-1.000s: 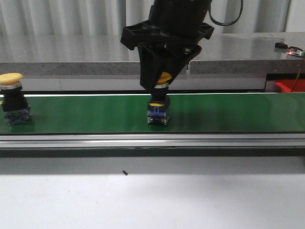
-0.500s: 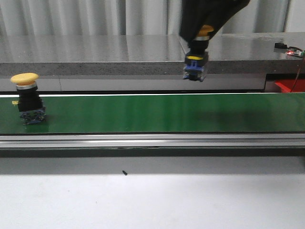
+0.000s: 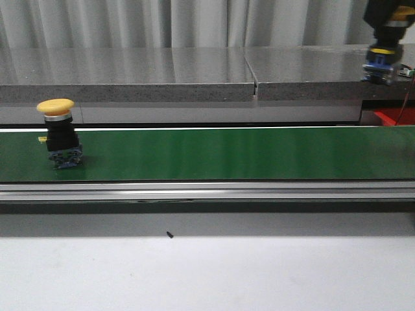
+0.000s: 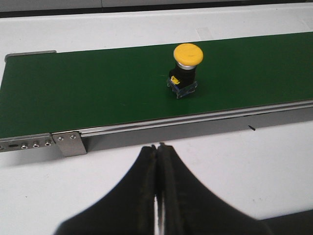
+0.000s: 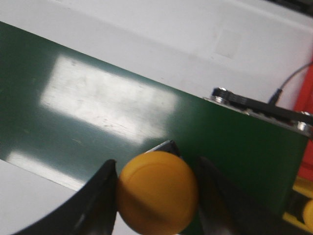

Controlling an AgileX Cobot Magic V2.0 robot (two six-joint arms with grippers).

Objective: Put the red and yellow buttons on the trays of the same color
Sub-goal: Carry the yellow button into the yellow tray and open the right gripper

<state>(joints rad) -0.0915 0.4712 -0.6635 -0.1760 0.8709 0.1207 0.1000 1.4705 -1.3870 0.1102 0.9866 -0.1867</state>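
Observation:
A yellow button (image 3: 59, 133) with a black body stands upright on the green belt (image 3: 227, 154) at the left; the left wrist view shows this button (image 4: 186, 68) too. My left gripper (image 4: 157, 147) is shut and empty over the white table, on the near side of the belt. My right gripper (image 3: 384, 44) is high at the far right, shut on a second yellow button (image 3: 380, 65). In the right wrist view its yellow cap (image 5: 157, 191) sits between the fingers above the belt's end. No red button is in view.
A red tray (image 3: 394, 116) shows at the right edge behind the belt's end. A yellow shape (image 5: 306, 211) lies past that end. A grey stone ledge (image 3: 194, 71) runs behind the belt, and a metal rail (image 3: 207, 189) in front.
My right gripper has lifted the yellow button off the middle of the belt and carried it up and to the far right. The other yellow button has moved right along the belt.

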